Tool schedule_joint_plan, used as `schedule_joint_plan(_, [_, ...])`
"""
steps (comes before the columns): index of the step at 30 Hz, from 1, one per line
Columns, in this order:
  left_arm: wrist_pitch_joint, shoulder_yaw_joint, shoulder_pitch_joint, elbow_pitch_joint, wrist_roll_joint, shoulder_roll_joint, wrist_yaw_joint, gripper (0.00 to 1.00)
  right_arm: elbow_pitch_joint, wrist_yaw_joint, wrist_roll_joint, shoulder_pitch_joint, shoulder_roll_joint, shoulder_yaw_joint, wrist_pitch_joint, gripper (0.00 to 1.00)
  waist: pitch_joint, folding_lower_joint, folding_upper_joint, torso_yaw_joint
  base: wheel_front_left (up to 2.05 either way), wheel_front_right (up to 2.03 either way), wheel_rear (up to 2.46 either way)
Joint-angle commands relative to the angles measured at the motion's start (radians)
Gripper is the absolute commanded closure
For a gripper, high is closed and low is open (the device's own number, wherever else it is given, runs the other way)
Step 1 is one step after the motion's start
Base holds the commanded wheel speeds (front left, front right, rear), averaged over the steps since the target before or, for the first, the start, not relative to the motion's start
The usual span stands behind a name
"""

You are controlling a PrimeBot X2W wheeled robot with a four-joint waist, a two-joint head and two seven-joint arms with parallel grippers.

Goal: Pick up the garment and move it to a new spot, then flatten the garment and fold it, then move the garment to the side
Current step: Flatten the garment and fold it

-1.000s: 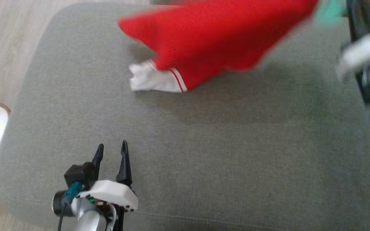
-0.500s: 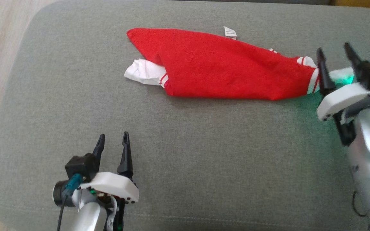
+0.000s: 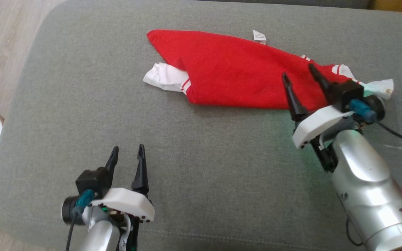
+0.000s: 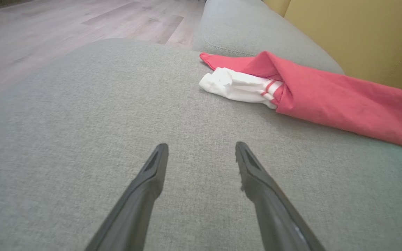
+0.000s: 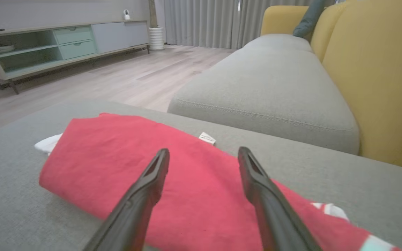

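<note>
Right claw (image 3: 298,69) spread over rumpled red garment (image 3: 236,73); left claw (image 3: 128,147) (likewise spread) above woven grey cushion (image 3: 222,167).

The left pincer (image 3: 127,147) and right pincer (image 3: 298,69) look alike. Two long, tapering black fingers (image 3: 140,169) rise from a white moulded housing (image 3: 126,205) with small dark screw holes along its edge. Beside each housing is a boxy black camera block (image 3: 92,179) with a teal connector (image 3: 82,202) and a black cable (image 3: 69,233). Behind each pincer is a glossy silver forearm (image 3: 368,188).
</note>
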Motion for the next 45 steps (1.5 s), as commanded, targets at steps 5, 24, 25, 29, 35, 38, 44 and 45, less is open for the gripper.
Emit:
schedule_joint_plan(5, [-0.005, 0.034, -0.018, -0.027, -0.005, 0.009, 0.002, 0.0, -0.01, 0.007, 0.051, 0.007, 0.03, 0.065, -0.006, 0.0, -0.003, 0.0, 0.0, 0.01, 0.0, 0.0, 0.0])
schedule_joint_plan(24, [-0.005, 0.043, -0.012, -0.026, 0.011, 0.009, -0.001, 0.0, -0.052, 0.007, 0.093, 0.044, 0.018, 0.018, -0.006, 0.0, -0.024, 0.0, 0.0, -0.045, 0.0, 0.0, 0.0])
schedule_joint_plan(25, [-0.005, 0.044, -0.011, -0.026, 0.011, 0.009, -0.001, 0.0, -0.058, 0.007, 0.092, 0.044, 0.012, 0.002, -0.006, 0.0, -0.026, 0.0, 0.0, -0.048, 0.0, 0.0, 0.0])
schedule_joint_plan(29, [-0.005, 0.046, -0.006, -0.026, 0.015, 0.009, -0.002, 0.0, -0.076, 0.007, 0.086, 0.037, -0.017, -0.07, -0.006, 0.0, -0.032, 0.0, 0.0, -0.063, 0.0, 0.0, 0.0])
schedule_joint_plan(35, [-0.005, 0.046, -0.008, -0.023, 0.021, 0.009, -0.007, 0.0, -0.051, 0.007, 0.066, -0.019, -0.081, -0.18, -0.005, 0.0, -0.025, 0.0, 0.0, -0.086, 0.0, 0.0, 0.0])
schedule_joint_plan(38, [-0.005, 0.043, -0.016, -0.023, 0.024, 0.009, -0.012, 0.0, -0.023, 0.007, 0.047, -0.077, -0.108, -0.203, 0.018, 0.0, -0.008, 0.0, 0.0, -0.093, 0.0, 0.0, 0.0])
schedule_joint_plan(44, [-0.005, 0.022, -0.044, -0.021, 0.025, 0.009, -0.018, 0.0, 0.041, 0.007, 0.001, -0.223, -0.151, -0.184, 0.087, 0.0, 0.031, 0.0, 0.0, -0.08, 0.0, 0.0, 0.0])
schedule_joint_plan(45, [-0.005, 0.017, -0.049, -0.02, 0.023, 0.009, -0.019, 0.0, 0.056, 0.007, -0.006, -0.246, -0.158, -0.179, 0.101, 0.0, 0.036, 0.0, 0.0, -0.074, 0.0, 0.0, 0.0])
